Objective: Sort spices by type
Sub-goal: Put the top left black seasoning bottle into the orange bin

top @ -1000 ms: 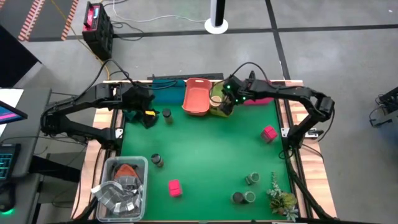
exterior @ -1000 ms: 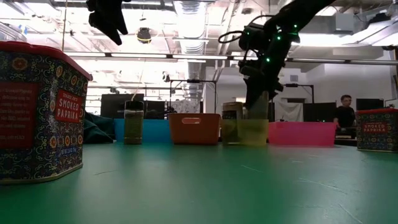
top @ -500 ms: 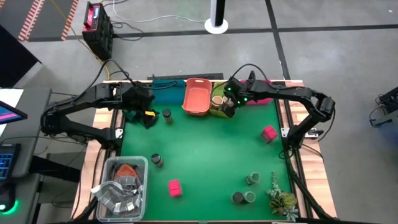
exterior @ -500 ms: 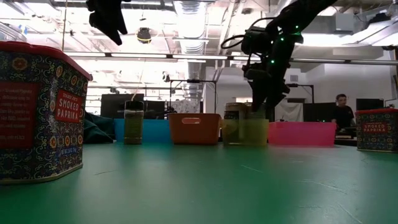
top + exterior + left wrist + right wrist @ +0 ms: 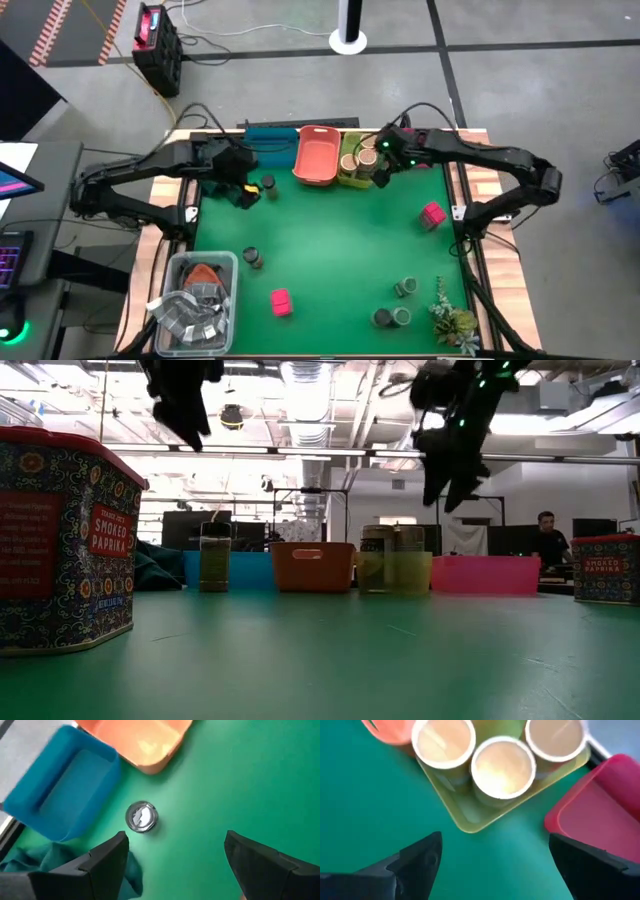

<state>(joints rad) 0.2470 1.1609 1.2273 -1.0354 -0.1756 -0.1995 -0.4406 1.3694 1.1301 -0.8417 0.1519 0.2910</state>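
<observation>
**Spice sorting — both grippers empty above the back trays**

High view: your right gripper [image 5: 383, 166] hovers beside the yellow-green tray [image 5: 352, 176]; the left gripper [image 5: 243, 190] sits near a dark-lidded jar [image 5: 268, 183]. Right wrist view: fingers spread wide — three tan-topped cylinders [image 5: 503, 764] stand in that tray. Left wrist view: fingers wide above the jar.

Along the far edge of the table [image 5: 340, 240], left to right: first tray [image 5: 268, 141], second tray [image 5: 316, 155], third tray [image 5: 352, 180], fourth tray [image 5: 590, 805].
In the third tray: three cylinders [image 5: 503, 762], upright.
Before the first tray: one jar [image 5: 268, 184].
Front left corner: tub [image 5: 172, 265]; behind its right side, second jar [image 5: 252, 257]; right of it, first box [image 5: 281, 301].
Near the right edge: second box [image 5: 432, 214].
Front right corner: plant sprig [image 5: 450, 320]; left of it, three jars [image 5: 405, 288].
</observation>
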